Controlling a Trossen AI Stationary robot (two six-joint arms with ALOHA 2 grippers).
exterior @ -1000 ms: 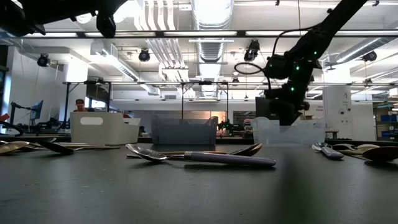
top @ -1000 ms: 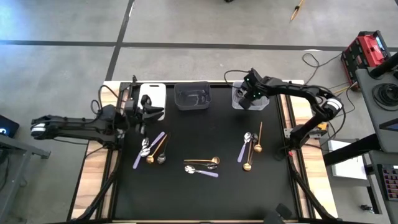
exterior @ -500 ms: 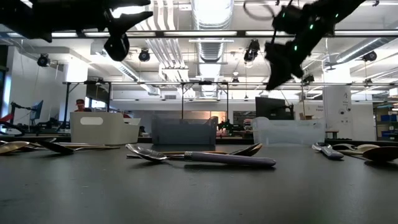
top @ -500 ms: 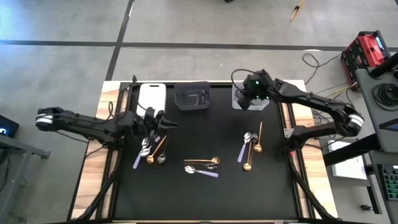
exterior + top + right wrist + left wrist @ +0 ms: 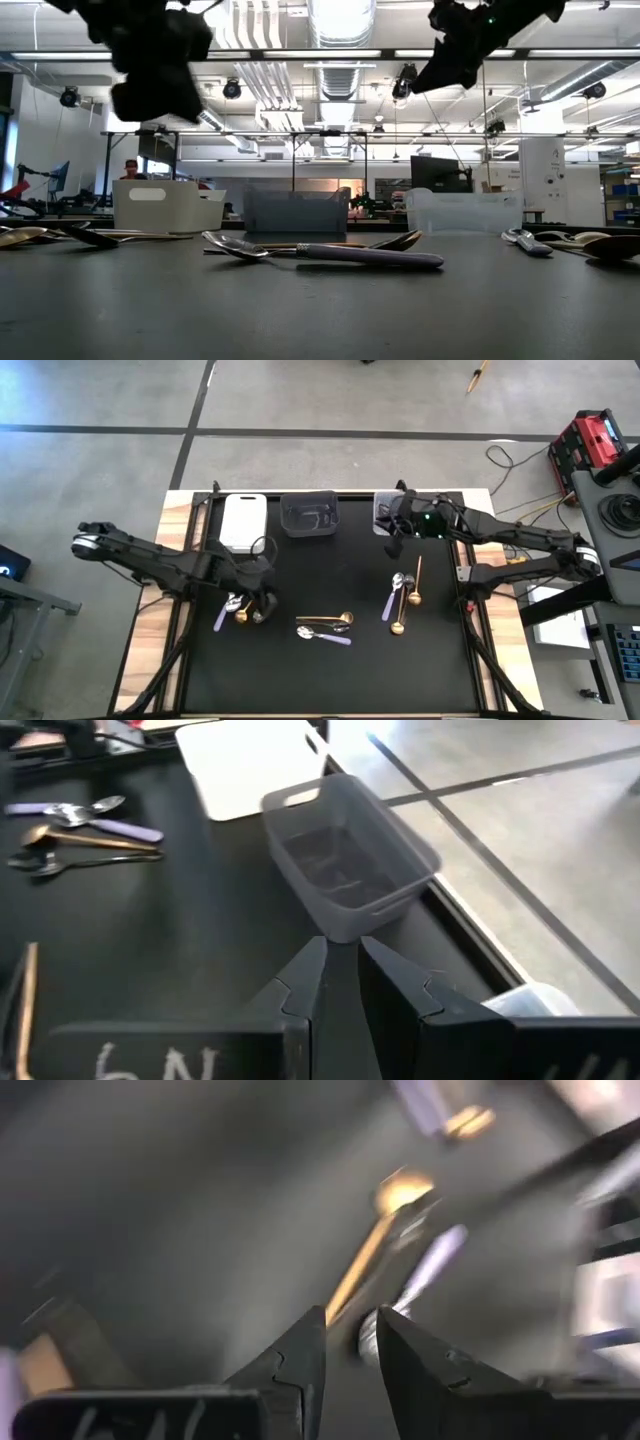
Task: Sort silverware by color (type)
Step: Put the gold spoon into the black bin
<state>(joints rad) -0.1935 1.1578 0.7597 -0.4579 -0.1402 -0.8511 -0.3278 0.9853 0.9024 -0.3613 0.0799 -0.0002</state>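
The silverware lies on the black mat in three groups. A left cluster (image 5: 240,607) has gold, lilac-handled and grey spoons. A middle group (image 5: 325,626) has a gold, a grey and a lilac-handled spoon. A right group (image 5: 405,596) is mixed in the same way. My left gripper (image 5: 262,598) hangs over the left cluster. In the left wrist view (image 5: 350,1340) its fingers stand a little apart above a gold handle (image 5: 360,1265) and a spoon bowl. My right gripper (image 5: 392,540) is slightly open and empty, high in the air just in front of the clear bin (image 5: 385,508).
A white bin (image 5: 243,520), a dark bin (image 5: 309,515) with utensils in it and the clear bin stand in a row along the mat's far edge. The dark bin (image 5: 345,860) and the white bin (image 5: 255,765) also show in the right wrist view.
My left gripper has gone from the white bin toward the table's near edge and down over the left cluster of spoons. My right gripper has risen out of the clear bin and drawn a little toward the near edge. The silverware on the mat has not moved.
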